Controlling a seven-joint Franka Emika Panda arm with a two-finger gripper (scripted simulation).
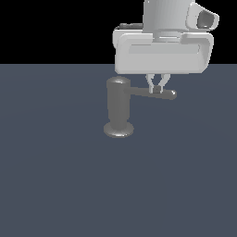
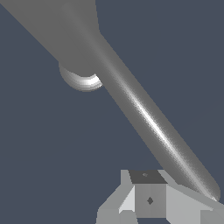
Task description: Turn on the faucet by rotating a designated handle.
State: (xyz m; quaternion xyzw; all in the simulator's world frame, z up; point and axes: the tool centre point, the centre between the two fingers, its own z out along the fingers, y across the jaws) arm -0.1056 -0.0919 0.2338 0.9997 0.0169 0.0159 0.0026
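Note:
The faucet (image 1: 119, 107) is a dull grey upright cylinder on a flared disc base. Its handle (image 1: 153, 93), a thin grey rod, sticks out towards the exterior view's right. My gripper (image 1: 157, 88) hangs straight down over the rod's outer half. Its fingers are drawn together, with the tips at the rod and about touching it. In the wrist view the handle (image 2: 148, 118) runs diagonally from the faucet body (image 2: 65, 30) and passes beside my gripper (image 2: 162, 197). The fingers look closed against each other, not around the rod.
The faucet stands on a flat dark blue-grey floor (image 1: 55, 176) that fills the scene. Nothing else stands on it. The white hand body (image 1: 162, 53) sits just above the handle.

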